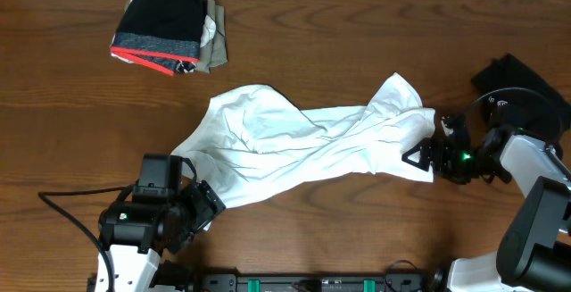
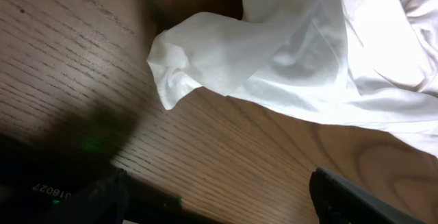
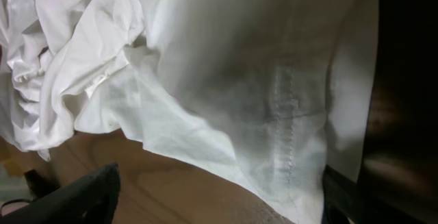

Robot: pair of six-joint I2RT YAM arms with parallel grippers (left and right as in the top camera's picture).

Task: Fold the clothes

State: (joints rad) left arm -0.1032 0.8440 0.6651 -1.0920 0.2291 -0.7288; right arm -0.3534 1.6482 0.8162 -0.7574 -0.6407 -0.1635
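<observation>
Between the right jaws, a broad fall of the white shirt (image 3: 226, 80) fills the gap. It is thin cloth, faintly see-through, smooth in the middle and bunched into soft ridges towards one side. A stitched seam (image 3: 284, 128) runs down it in a puckered line. These jaws stand spread wide, one on either side of the cloth, and we see no pinch on it.

From overhead, the shirt (image 1: 294, 145) lies as a long crumpled band on the worktop (image 1: 357, 24), which is dark brown wood with a clear grain. One end of the shirt touches the tips of the right jaws, and its opposite lower corner sits just ahead of the left jaws. The left jaws are also spread apart, with only bare wood between them. Ahead of them a rounded, folded lobe of the shirt (image 2: 308, 53) rests on the wood.

The left arm (image 1: 147, 216) sits low over the worktop with its wrist pointing nearly straight down beside that corner, and a black cable (image 1: 71, 212) trails behind it. The right arm (image 1: 526, 149) reaches in from the side, its wrist tilted down and aimed at the shirt's end.

Well beyond both sets of jaws sits a folded pile. On top is a black garment (image 1: 165, 11) with a grey band and a red edge, and beige cloth (image 1: 217, 37) lies underneath it.
</observation>
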